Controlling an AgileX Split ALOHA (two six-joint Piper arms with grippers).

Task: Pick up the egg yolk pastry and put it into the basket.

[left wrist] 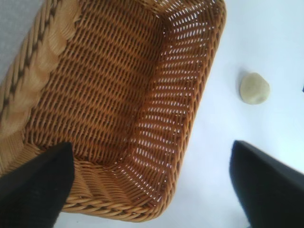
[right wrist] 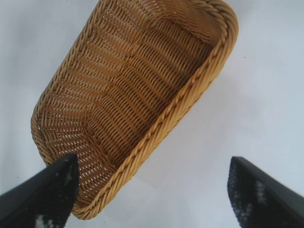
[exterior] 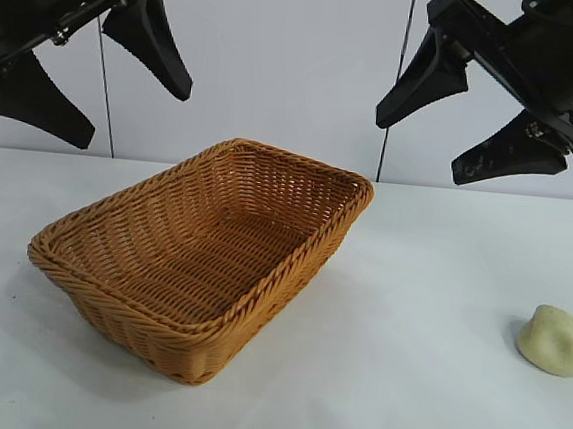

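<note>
The egg yolk pastry [exterior: 556, 340], a small pale cream dome, lies on the white table at the right of the exterior view, well apart from the basket; the left wrist view shows it [left wrist: 254, 88] beyond the basket's side. The orange-brown wicker basket [exterior: 259, 297] stands empty near the table's middle, also seen from above [left wrist: 190, 142] [right wrist: 194, 90]. My left gripper [exterior: 132, 116] hangs open high at the upper left, above the basket's left end [left wrist: 152, 183]. High at the upper right my right gripper [exterior: 416, 151] is open too, holding nothing [right wrist: 152, 183]; the pastry is out of its wrist view.
The white table [exterior: 422, 387] stretches bare between basket and pastry. A pale wall with two thin vertical seams [exterior: 396, 84] closes the back.
</note>
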